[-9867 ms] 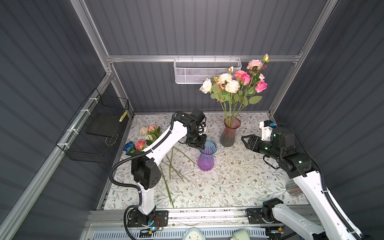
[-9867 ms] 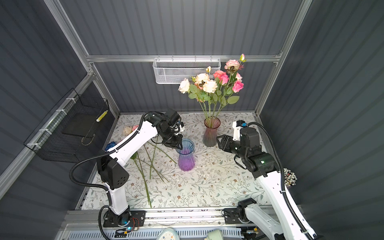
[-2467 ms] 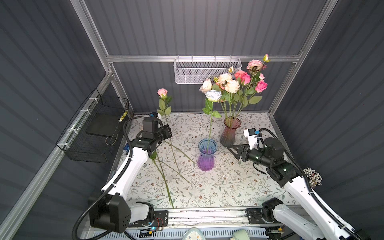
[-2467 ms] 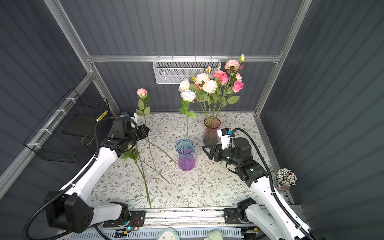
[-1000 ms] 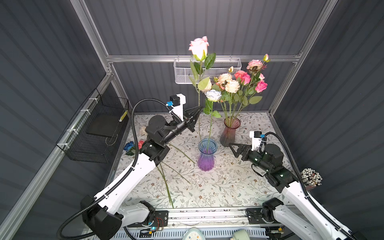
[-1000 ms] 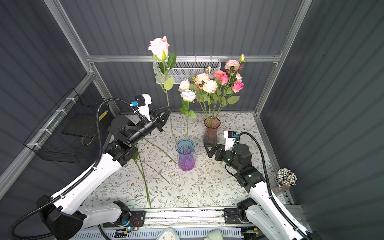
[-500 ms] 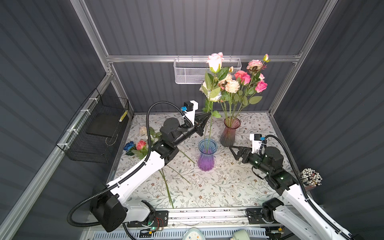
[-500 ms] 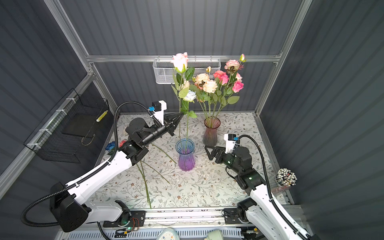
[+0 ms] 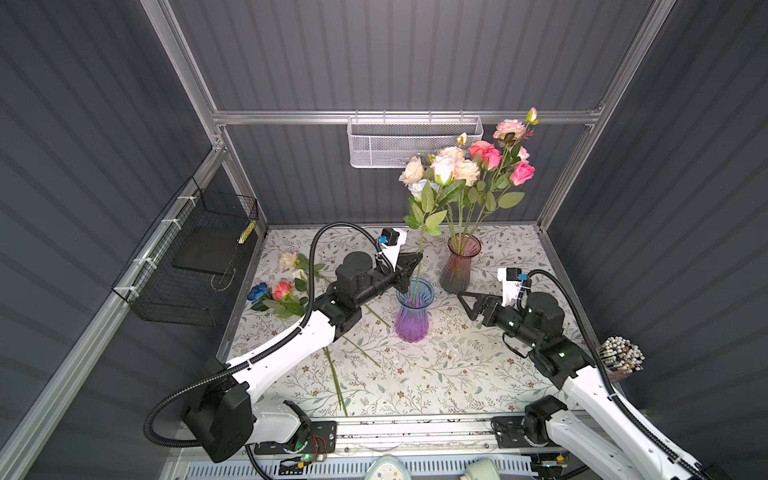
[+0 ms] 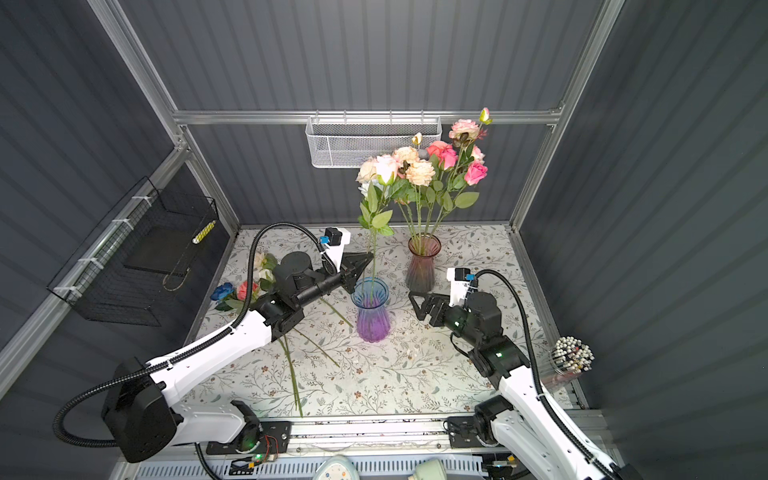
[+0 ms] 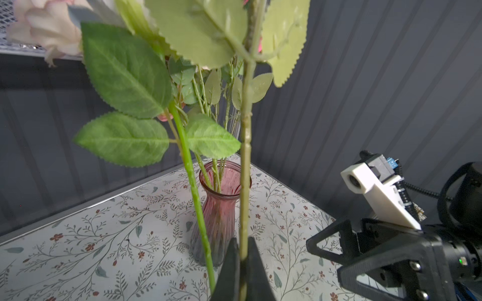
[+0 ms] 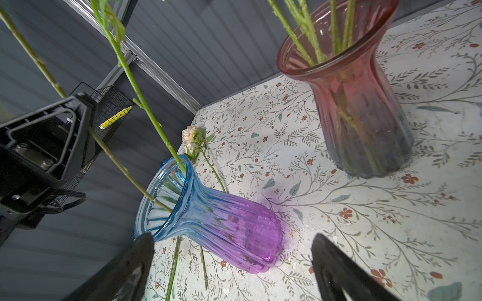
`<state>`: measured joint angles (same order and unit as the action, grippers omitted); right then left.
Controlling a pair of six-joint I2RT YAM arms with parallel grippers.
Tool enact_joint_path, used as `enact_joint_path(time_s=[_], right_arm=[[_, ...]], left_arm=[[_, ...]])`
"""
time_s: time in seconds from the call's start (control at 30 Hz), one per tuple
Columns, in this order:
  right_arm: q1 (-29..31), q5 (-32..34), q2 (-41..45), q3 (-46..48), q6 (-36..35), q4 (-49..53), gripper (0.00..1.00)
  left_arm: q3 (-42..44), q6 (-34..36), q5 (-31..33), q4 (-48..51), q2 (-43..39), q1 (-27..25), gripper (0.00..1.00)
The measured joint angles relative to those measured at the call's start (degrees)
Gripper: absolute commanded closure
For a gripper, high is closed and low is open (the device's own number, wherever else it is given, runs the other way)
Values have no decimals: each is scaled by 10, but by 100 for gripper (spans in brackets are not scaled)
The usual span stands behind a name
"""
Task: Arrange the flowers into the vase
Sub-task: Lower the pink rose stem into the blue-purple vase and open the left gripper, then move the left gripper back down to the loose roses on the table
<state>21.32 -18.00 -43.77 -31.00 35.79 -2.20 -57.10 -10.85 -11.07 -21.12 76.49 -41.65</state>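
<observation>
The blue-and-purple vase (image 9: 413, 316) (image 10: 371, 316) stands mid-table with one pale flower in it. My left gripper (image 9: 417, 259) (image 11: 243, 250) is shut on the stem (image 11: 245, 156) of a pink-cream rose (image 9: 441, 172), just above the vase's left rim. The stem's lower end reaches into the vase mouth (image 12: 167, 198). My right gripper (image 9: 467, 305) (image 12: 232, 238) stands open to the right of the vase, holding nothing. Other flowers, blue (image 9: 257, 291), coral (image 9: 282, 289) and cream (image 9: 288, 261), lie at the table's left.
A red glass vase (image 9: 459, 266) (image 12: 360, 104) with several roses stands behind the blue one. A white mesh basket (image 9: 415, 141) hangs on the back wall and a black wire basket (image 9: 195, 266) on the left wall. A cup of white-tipped sticks (image 9: 621, 359) sits far right.
My left arm has carried the rose right and down, from high beside the vase to over it, and the stem end now sits in the mouth. The right gripper has moved down a little and opened wider.
</observation>
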Motion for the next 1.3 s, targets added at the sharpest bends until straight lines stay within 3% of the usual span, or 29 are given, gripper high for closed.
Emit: enact_joint_path(time_s=[0.1, 0.17, 0.2, 0.33, 0.63, 0.8, 0.93, 1.13, 1.23, 1.3], right_arm=[[0, -5, -2, 0, 1, -2, 5], [0, -11, -2, 0, 2, -3, 5], [0, -13, -2, 0, 2, -4, 5], [0, -18, -2, 0, 2, -4, 5], [0, -22, 0, 0, 2, -4, 5], [0, -22, 10, 0, 2, -4, 5], [0, -24, 20, 0, 2, -4, 5], [0, -23, 33, 0, 0, -3, 5], [0, -23, 33, 0, 0, -2, 5], [0, -23, 33, 0, 0, 1, 6]], left_arm=[[6, 0, -1, 12, 0, -2, 86], [6, 5, -1, 21, 0, -3, 70], [6, 6, -3, 25, 0, -3, 67], [6, 6, -5, 45, -4, -5, 66], [-14, 32, 3, 124, -38, -7, 37], [-25, 47, 33, 172, -87, -7, 34], [-15, 48, 107, 192, -139, -7, 25], [32, -3, 331, 239, -191, -6, 25], [33, -67, 434, 303, -175, 7, 34], [33, -124, 467, 357, -155, 45, 39]])
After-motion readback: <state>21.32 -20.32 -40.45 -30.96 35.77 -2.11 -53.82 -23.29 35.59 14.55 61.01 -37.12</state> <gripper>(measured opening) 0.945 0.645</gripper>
